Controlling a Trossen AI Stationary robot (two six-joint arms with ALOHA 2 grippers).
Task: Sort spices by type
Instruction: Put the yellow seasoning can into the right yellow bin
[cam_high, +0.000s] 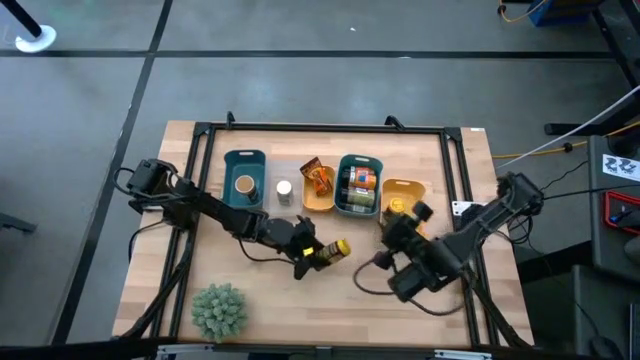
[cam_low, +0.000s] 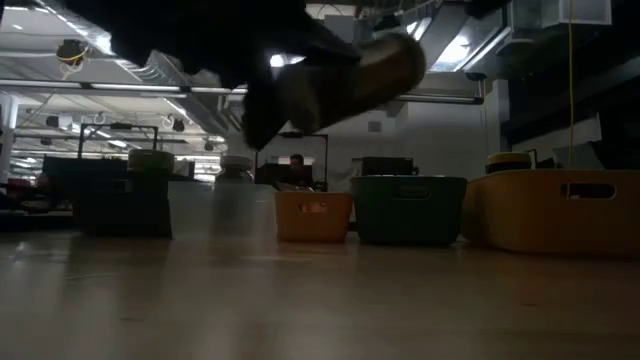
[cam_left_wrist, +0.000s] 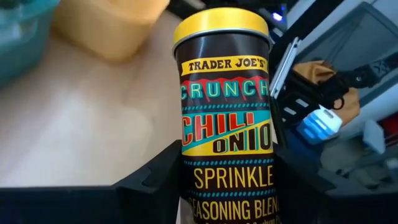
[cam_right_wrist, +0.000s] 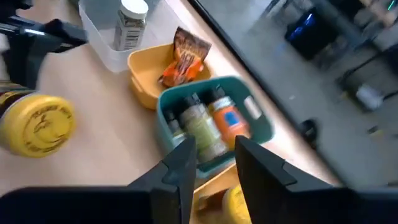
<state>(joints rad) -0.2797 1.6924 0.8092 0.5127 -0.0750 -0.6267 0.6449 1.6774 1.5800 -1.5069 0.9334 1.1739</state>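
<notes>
My left gripper (cam_high: 306, 251) is shut on a dark spice jar with a yellow lid (cam_high: 334, 248), labelled chili onion sprinkle (cam_left_wrist: 225, 124), above the table's middle. Along the far side stand a teal tray (cam_high: 244, 160) with a tan-lidded jar, a clear tray with one pale-lidded jar (cam_right_wrist: 127, 25), an orange tray with a brown-orange packet (cam_right_wrist: 181, 59), a teal tray (cam_right_wrist: 261, 121) with several jars, and a yellow tray (cam_high: 410, 188) with a yellow-lidded jar (cam_high: 397, 205). My right gripper (cam_right_wrist: 215, 163) hangs over the yellow tray's near edge, a narrow gap between its fingers, nothing in it. My left gripper pinches the jar's lower body (cam_left_wrist: 186, 193) between its two fingers, one on each side. The fingers come from the table's left, slanting a little downward, and lie along the jar. The jar (cam_low: 365, 75) is lifted clear of the table, tilted, its lid end (cam_left_wrist: 221, 22) pointing away from the gripper.
A green bushy plant (cam_high: 218, 308) stands at the near left. A black frame (cam_high: 320, 128) runs along the table's far edge and sides. Bare tabletop (cam_high: 250, 290) lies between the plant and the arms; cables trail near the right arm.
</notes>
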